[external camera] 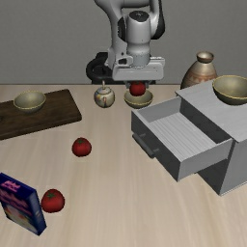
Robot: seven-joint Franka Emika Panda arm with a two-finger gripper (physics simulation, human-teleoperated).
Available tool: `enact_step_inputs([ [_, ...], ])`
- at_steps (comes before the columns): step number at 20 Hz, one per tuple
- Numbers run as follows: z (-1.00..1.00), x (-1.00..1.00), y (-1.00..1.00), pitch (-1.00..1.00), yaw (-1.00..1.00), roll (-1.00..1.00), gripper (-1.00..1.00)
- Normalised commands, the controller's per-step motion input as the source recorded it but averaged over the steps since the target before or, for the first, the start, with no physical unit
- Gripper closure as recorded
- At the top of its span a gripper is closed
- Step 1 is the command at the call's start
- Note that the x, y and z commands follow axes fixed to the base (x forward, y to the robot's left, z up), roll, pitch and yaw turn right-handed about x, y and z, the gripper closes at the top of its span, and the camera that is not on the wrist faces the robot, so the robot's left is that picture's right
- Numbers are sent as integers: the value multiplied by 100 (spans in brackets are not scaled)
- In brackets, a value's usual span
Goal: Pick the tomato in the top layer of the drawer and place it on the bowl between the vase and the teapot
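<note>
Bright, even light falls from above onto the pale wooden tabletop [106, 188]. A soft, dark shadow lies under the grey open drawer cabinet [210, 121]; the plain grey back wall [39, 39] looks flatly lit.

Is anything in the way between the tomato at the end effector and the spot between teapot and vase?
Nothing visible. The tomato sits right below the end effector, with the teapot and vase on either side.

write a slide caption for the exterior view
Gripper over a red tomato between round teapot and brown vase, grey drawer open
</note>
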Motion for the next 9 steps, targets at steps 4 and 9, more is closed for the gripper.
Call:
enact_step_inputs([
  [4,0,0,0,0,0,0,-100],
  [9,0,0,0,0,0,0,-100],
])
